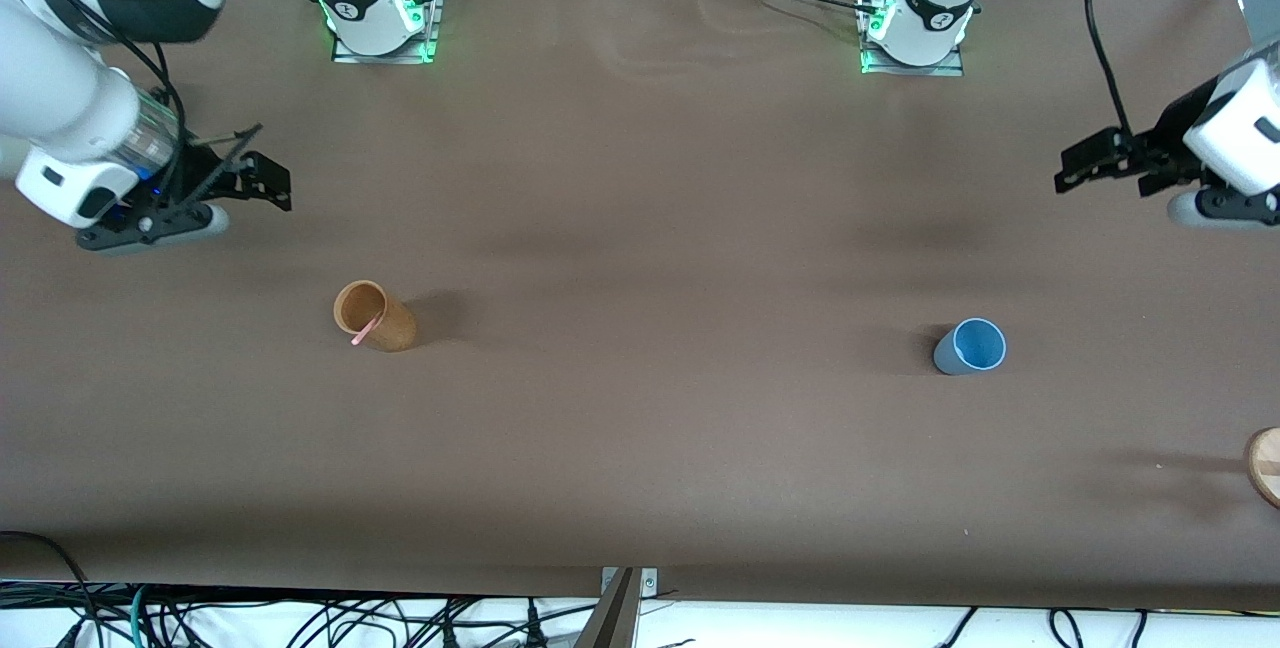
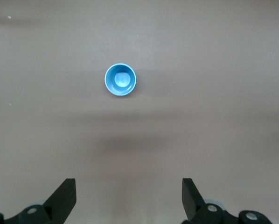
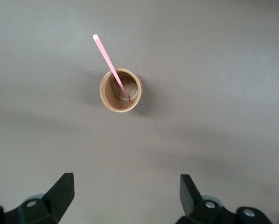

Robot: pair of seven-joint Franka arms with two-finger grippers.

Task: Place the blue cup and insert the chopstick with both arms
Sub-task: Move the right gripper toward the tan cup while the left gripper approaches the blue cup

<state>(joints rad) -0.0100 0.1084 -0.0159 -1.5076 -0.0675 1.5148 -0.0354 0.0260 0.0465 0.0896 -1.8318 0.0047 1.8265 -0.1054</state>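
Observation:
The blue cup (image 1: 970,346) stands upright and empty on the table toward the left arm's end; it also shows in the left wrist view (image 2: 120,80). The pink chopstick (image 1: 366,329) leans inside the orange-brown cup (image 1: 375,316) toward the right arm's end. In the right wrist view the chopstick (image 3: 110,66) sticks out over the brown cup's (image 3: 121,90) rim. My left gripper (image 1: 1075,168) hangs open and empty in the air at the left arm's end of the table. My right gripper (image 1: 262,178) hangs open and empty in the air at the right arm's end.
A round wooden object (image 1: 1265,466) lies at the table's edge at the left arm's end, nearer the front camera than the blue cup. Cables lie along the table's near edge. The two arm bases stand at the back.

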